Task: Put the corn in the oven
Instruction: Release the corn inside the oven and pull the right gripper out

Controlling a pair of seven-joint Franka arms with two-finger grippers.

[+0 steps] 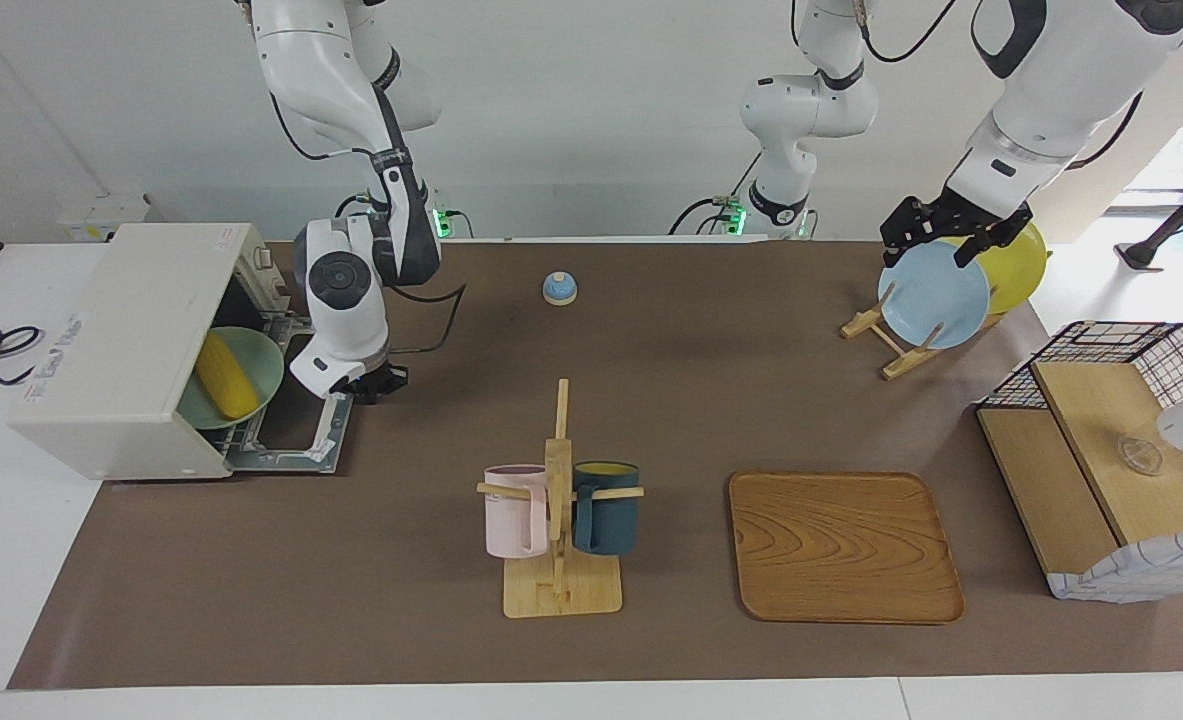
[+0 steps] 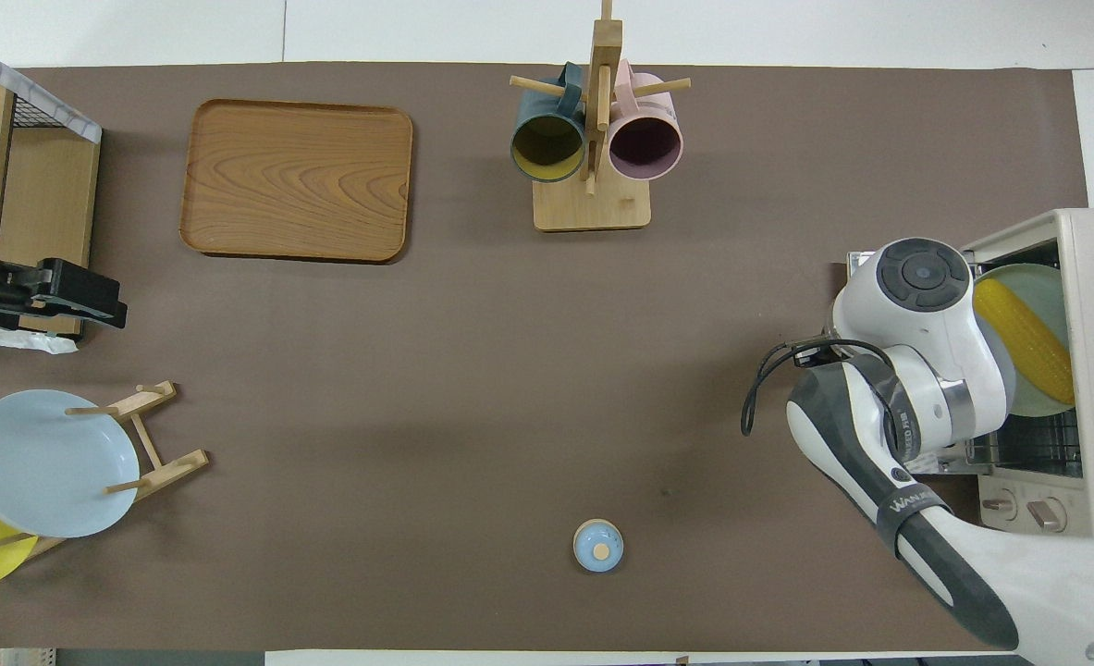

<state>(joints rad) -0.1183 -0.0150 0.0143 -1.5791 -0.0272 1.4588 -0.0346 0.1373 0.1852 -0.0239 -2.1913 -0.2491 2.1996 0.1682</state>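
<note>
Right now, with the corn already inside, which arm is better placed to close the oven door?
The right arm. Its shut gripper is low at the mat, just beyond the lowered door of the oven, beside the corn on its green plate. The left gripper waits high up beside the plate rack.

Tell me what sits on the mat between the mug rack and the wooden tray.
Nothing: between the mug rack and the tray only bare brown mat shows, plain in both the facing and overhead views.
</note>
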